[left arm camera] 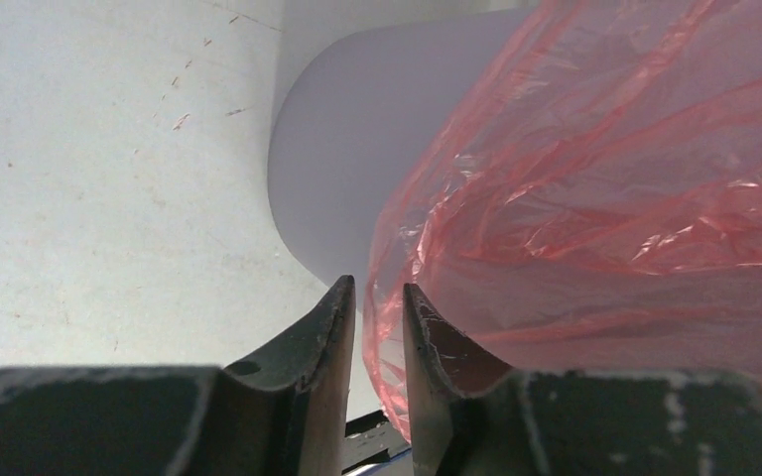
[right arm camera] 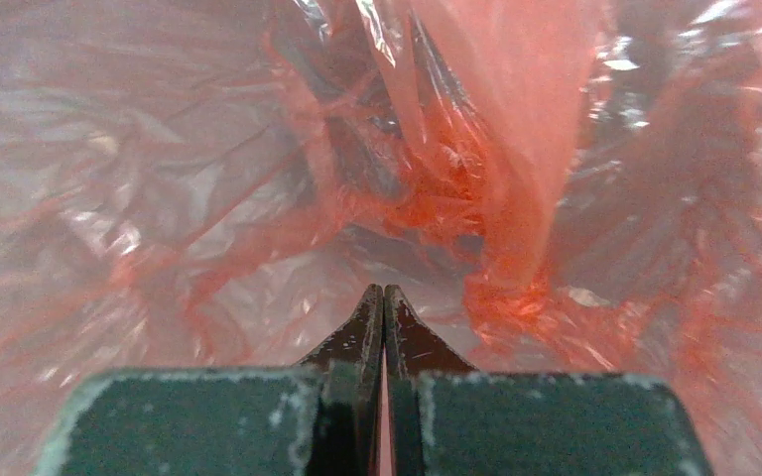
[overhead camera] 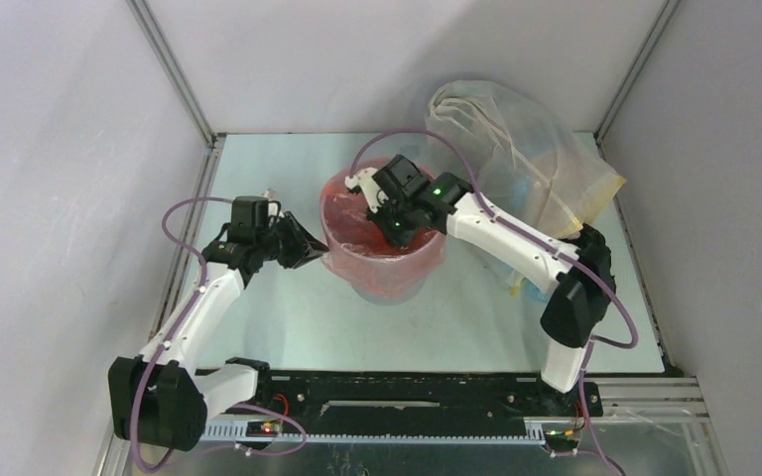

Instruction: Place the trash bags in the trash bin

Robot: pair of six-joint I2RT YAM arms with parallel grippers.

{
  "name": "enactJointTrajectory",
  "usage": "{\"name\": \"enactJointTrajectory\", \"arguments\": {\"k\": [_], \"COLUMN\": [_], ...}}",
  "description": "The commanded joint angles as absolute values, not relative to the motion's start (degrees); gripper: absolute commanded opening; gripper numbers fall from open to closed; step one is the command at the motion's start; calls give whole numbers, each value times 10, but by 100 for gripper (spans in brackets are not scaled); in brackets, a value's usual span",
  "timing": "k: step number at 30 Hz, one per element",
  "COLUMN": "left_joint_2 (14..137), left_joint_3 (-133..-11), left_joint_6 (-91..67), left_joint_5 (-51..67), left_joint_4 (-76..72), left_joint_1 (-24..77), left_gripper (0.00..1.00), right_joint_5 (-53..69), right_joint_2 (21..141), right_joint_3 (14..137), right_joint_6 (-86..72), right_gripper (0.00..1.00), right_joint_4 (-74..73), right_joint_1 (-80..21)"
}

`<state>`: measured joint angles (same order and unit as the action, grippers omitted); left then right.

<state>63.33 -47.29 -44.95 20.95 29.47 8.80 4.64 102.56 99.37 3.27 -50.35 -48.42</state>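
The trash bin (left arm camera: 342, 149) is being carried upright by the tabletop (overhead camera: 258, 317), near its middle. The trash bag (overhead camera: 382, 266), a thin translucent red-pink film, is being seated inside the bin as a liner. Its mouth is being draped over the rim and partway down the outer wall. Its crumpled bottom is being shown inside the bin by the right wrist view.

The left gripper (left arm camera: 378, 297) is being positioned just beside the bin's left outer wall. Its fingers are being held narrowly apart, and the hanging edge of the bag is lying in the gap between them. Whether the film is being pinched cannot be determined.

The right gripper (right arm camera: 385, 294) is being pointed down into the bin's mouth and is being surrounded by the bag's film on all sides. Its fingers are being pressed fully together, tip to tip. Whether any film is being caught between them cannot be determined.

A large clear stuffed bag (overhead camera: 516, 149) with white drawstrings is being supported at the far right of the tabletop, beyond and to the right of the bin.
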Motion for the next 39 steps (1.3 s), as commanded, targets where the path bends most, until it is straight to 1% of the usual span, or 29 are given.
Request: {"name": "enactJointTrajectory", "arguments": {"k": [1,6,10,11,17,26,39], "left_joint_2": [635,645,649,651,668,687,663], "left_joint_3": [-489,-485,-480,-479,-479,-479,-483], "left_joint_6": [-432,-429,-421,-419,-411,-402,-404], "left_joint_5": [228,233,229,228,232,239,250], "left_joint_4": [256,251,251,251,250,239,239], "left_joint_1": [83,84,84,83,84,83,83], "left_gripper": [27,17,1,0,0,0,0], "right_joint_5": [13,10,4,3,6,6,30], "right_joint_2": [1055,1081,1096,1099,1119,1174,1229], "right_joint_3": [1019,1004,981,974,933,930,906], "right_joint_6": [33,27,25,23,14,6,3], "right_gripper": [0,0,0,0,0,0,0], "right_joint_4": [-518,-507,-491,-486,-459,-448,-451], "right_joint_1": [-496,-496,-496,-496,-492,-488,-485]}}
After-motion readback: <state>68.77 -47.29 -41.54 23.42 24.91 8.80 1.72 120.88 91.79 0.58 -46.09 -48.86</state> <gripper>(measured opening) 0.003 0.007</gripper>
